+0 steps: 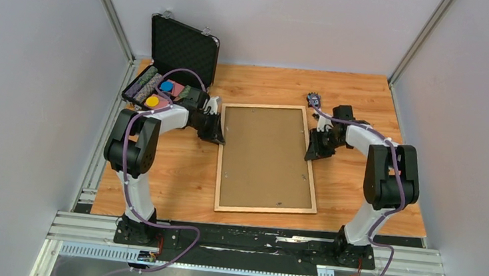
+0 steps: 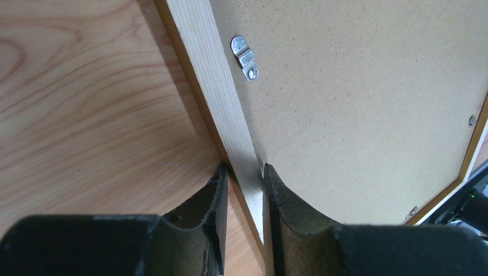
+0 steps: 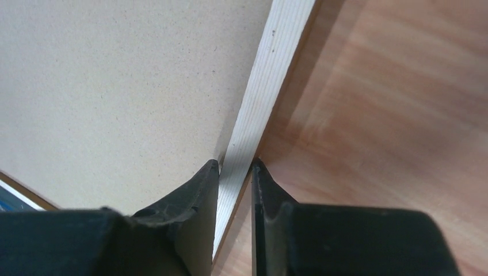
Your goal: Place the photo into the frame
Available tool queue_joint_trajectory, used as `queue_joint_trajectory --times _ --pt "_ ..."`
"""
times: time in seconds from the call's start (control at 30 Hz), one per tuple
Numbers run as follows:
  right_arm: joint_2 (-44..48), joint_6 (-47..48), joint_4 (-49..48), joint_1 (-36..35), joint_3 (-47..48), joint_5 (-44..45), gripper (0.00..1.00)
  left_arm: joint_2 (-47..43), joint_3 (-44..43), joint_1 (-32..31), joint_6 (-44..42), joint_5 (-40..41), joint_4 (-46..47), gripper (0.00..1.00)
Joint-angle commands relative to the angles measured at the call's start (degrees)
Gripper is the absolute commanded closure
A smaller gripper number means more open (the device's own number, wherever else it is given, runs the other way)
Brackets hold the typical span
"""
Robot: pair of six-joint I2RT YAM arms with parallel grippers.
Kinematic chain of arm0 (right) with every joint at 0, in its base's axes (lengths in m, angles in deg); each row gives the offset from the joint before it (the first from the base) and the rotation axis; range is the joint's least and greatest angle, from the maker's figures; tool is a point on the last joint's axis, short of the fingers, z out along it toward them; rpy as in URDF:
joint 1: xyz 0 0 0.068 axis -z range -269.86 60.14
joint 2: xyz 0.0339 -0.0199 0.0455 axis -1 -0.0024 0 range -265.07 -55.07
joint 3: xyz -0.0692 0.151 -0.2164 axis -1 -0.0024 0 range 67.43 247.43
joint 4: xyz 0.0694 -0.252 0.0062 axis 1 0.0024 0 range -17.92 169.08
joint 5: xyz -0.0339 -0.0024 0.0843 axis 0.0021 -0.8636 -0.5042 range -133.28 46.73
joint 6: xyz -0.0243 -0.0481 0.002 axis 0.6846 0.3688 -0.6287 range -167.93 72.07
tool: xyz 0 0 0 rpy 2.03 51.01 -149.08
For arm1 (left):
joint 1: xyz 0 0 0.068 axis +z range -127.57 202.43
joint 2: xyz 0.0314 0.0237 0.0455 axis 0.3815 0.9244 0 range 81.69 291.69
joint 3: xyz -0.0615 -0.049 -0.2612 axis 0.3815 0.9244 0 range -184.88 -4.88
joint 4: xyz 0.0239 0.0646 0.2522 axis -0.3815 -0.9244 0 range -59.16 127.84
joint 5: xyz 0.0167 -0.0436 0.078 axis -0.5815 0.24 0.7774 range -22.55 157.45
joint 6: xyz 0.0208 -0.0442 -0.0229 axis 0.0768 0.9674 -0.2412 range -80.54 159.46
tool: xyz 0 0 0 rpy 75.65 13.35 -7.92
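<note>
The frame lies back-up in the middle of the table, with a brown backing board filling it. My left gripper is at the upper part of its left rail. In the left wrist view the gripper is shut on that pale wooden rail, one finger outside and one on the board side. My right gripper is at the upper part of the right rail. In the right wrist view it pinches that rail the same way. The photo is hidden.
A black foam-lined case stands open at the back left, with a tray of coloured pieces in front of it. A small dark object lies behind the right arm. A metal hanger clip sits on the board.
</note>
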Motion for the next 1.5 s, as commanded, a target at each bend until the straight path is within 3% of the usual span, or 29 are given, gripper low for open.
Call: queue_joint_trajectory --times 0.0,0.1,0.17,0.3,0.47,0.9,1.47 --pt "-2.78 -0.20 -3.61 -0.18 7.32 -0.65 0.92 -0.72 0.77 0.78 -0.81 -1.88 -1.94 1.00" --pt "-5.33 -0.57 -3.53 -0.30 11.36 -0.52 0.90 -0.43 -0.74 1.01 -1.48 -1.87 -2.35 1.00" --pt "-6.59 -0.62 -3.54 -0.27 13.54 -0.19 0.81 -0.41 -1.27 1.12 -1.78 -1.67 -2.10 1.00" --pt "-5.59 0.42 -3.37 -0.25 14.57 0.32 0.48 -0.47 -1.93 1.56 -1.23 -0.25 -1.26 1.00" --pt "0.04 2.52 -2.75 -0.29 8.91 1.10 0.35 0.27 -2.63 2.08 1.30 0.38 -0.59 1.00" --pt "13.66 2.90 -1.87 -3.22 -6.37 2.02 0.31 0.36 -0.85 2.10 4.59 0.72 1.75 1.00" --pt "11.18 1.02 -4.56 -9.34 -8.55 10.76 0.38 -0.15 -0.12 2.12 4.28 -0.29 2.61 1.00"
